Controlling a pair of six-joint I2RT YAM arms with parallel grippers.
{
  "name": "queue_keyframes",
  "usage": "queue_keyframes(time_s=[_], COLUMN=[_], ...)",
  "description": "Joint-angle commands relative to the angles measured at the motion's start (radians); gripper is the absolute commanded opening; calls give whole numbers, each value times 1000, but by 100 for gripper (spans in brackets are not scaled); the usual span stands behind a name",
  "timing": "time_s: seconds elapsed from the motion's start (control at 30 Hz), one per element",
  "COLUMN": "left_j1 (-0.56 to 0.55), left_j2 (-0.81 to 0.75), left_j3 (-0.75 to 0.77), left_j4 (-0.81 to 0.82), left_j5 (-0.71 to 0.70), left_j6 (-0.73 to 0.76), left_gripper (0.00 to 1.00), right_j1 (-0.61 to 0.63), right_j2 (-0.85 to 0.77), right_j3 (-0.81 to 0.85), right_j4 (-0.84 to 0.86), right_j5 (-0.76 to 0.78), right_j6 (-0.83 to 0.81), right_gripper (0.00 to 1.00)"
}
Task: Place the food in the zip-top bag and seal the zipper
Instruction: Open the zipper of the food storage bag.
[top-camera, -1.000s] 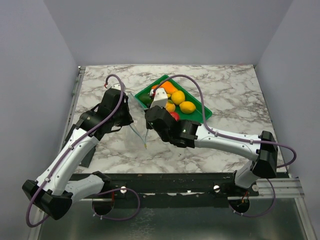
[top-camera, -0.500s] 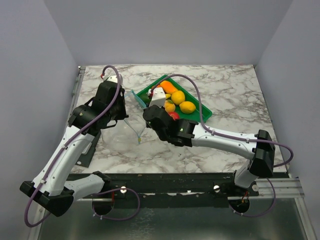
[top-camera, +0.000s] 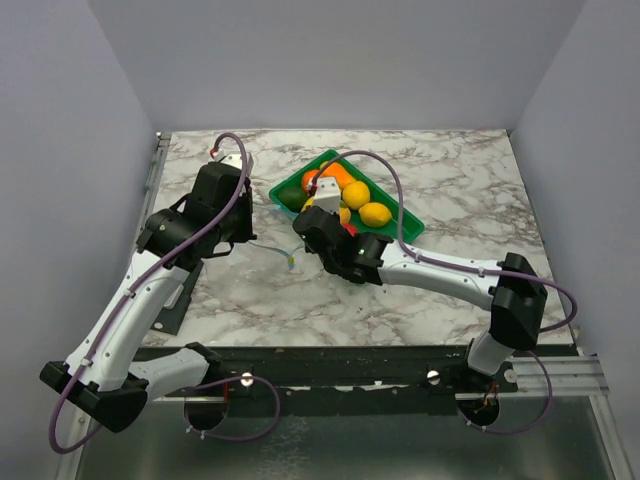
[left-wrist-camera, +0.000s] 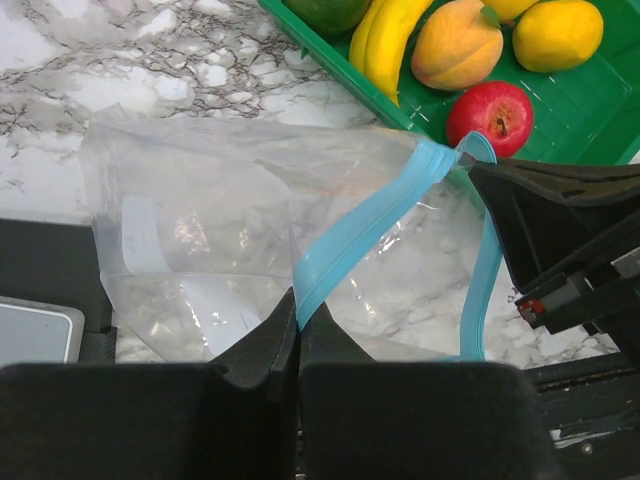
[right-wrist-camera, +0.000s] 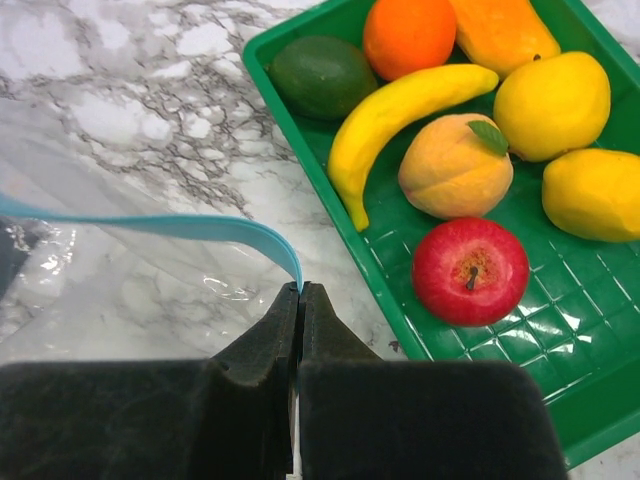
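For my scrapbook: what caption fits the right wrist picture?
Right hand pinches the blue zipper beside a green tray of fruit.

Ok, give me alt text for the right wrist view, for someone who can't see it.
The right pincer is shut on the light blue zipper of the clear zip-top bag, above a marble table. Beside it, a green tray holds the food, including a banana and a red apple.

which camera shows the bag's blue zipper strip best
Left wrist: the zipper shows as both blue lips, spread apart. Right wrist shows one curved stretch only; the top view shows just a faint sliver.
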Motion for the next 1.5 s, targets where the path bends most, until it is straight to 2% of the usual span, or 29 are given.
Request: queue_keyframes(time_s=[0.0, 0.4, 0.77, 0.97, 1.03, 1.23, 1.47], left_j1=[-1, -1, -1, -1, -1, -1, -1], left_j2=[-22, -13, 26, 36, 40, 51, 82], left_j3=[8, 22, -69, -80, -87, -107, -119], left_j4=[-32, -38, 26, 35, 39, 63, 98], left_j5=[39, 28, -57, -92, -99, -136, -223], left_j6=[40, 67, 55, 61, 61, 54, 47], left_gripper=[0, 0, 0, 0, 0, 0, 0], right_j1=[-14, -42, -42, -42, -42, -42, -42], right_j2=[20, 35, -24, -52, -70, -131, -205], right_j3=[-36, -73, -62, -18, -16, -10, -6], right_j4=[-2, -14, 78, 49, 48, 32, -49], right_j5=[6, 37, -177, -239, -248, -277, -197], right_j6=[29, 48, 13, -6, -9, -17, -53], right_gripper=[1, 1, 2, 16, 28, 52, 57])
